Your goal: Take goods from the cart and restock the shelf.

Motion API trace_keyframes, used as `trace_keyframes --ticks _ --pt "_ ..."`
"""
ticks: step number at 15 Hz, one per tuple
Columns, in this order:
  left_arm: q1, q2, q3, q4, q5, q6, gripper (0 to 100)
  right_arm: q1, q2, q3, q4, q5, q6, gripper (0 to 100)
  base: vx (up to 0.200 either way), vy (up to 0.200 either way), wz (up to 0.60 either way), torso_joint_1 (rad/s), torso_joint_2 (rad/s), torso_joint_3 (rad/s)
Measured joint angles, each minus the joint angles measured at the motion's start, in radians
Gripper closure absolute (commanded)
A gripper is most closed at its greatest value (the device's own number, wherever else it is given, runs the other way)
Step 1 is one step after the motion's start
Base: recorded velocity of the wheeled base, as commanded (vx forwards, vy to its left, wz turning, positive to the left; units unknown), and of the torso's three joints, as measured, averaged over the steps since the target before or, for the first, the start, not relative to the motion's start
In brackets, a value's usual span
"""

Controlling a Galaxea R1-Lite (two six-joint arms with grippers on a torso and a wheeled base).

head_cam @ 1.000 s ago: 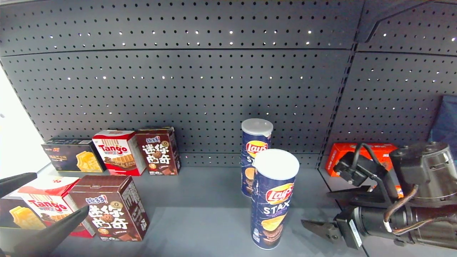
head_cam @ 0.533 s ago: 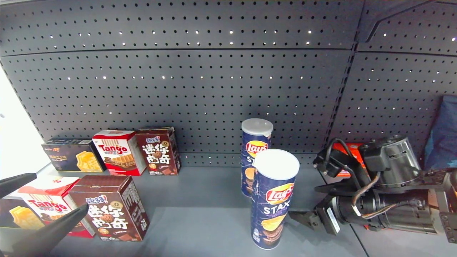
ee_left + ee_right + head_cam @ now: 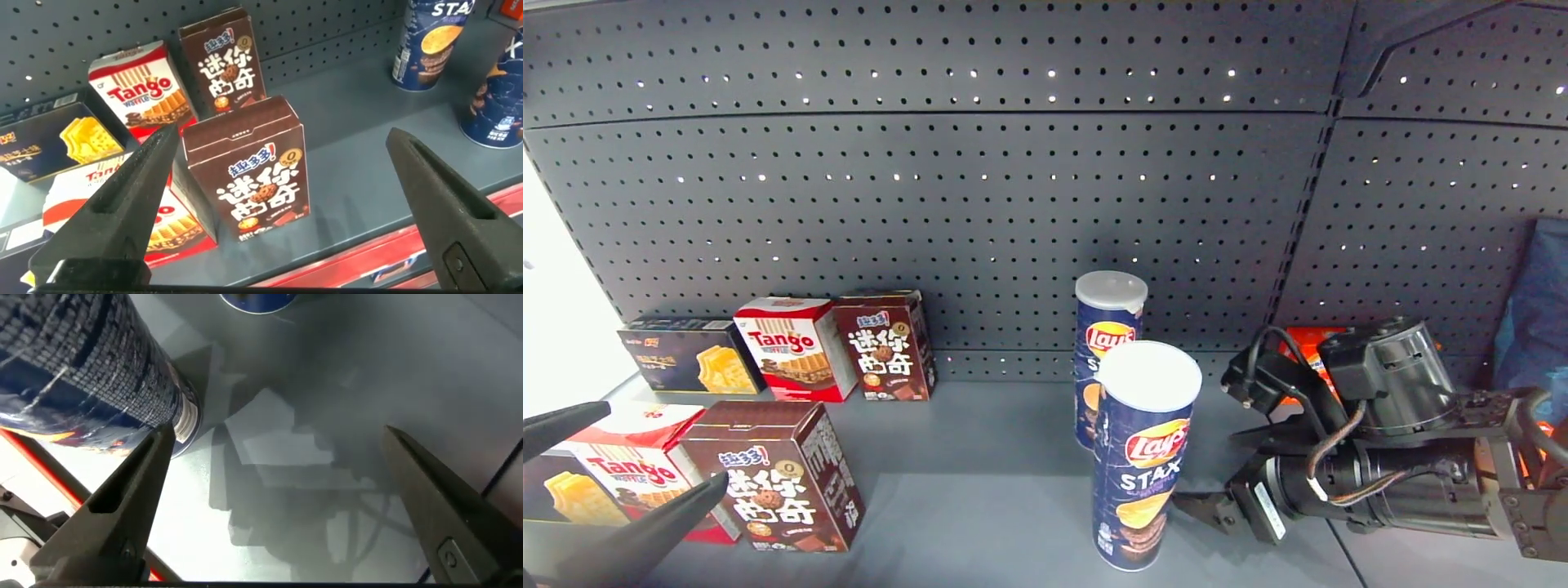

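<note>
Chip can [image 3: 1145,457] upright beside right gripper [image 3: 275,437]

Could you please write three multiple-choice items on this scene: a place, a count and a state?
1. Where is the right tool? A) beside the base of the front can B) touching the back wall C) on a lid
2. How many chip cans stand on the shelf? A) one B) two C) four
3. The left tool is: A) gripping a box B) gripping a can C) open
1 A, tip by the can's foot; 2 B, front can plus rear can; 3 C, fingers wide apart.
</note>
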Motion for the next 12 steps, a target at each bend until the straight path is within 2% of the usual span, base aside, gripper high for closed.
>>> trace_keyframes --ticks 12 --pt "0.0 0.0 0.013 0.0 0.0 0.0 0 0.047 0.015 -0.001 -0.002 0.001 0.0 0 0.0 0.0 0.0 0.0 0.0 0.0"
